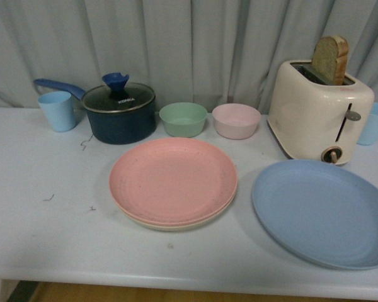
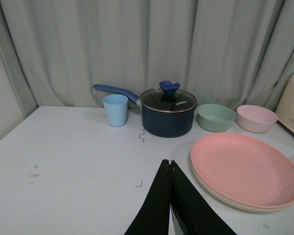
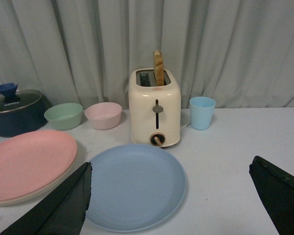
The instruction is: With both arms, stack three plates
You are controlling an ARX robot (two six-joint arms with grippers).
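The pink plate lies on the beige-cream plate, whose rim shows beneath it, at the table's middle. The blue plate lies alone to the right, in front of the toaster. No arm shows in the front view. In the left wrist view my left gripper is shut and empty, to the left of the pink plate and the cream rim. In the right wrist view my right gripper is open wide and empty, with the blue plate by one finger.
Behind the plates stand a light blue cup, a dark blue lidded pot, a green bowl, a pink bowl, a cream toaster with a bread slice, and another blue cup. The table's front edge is near.
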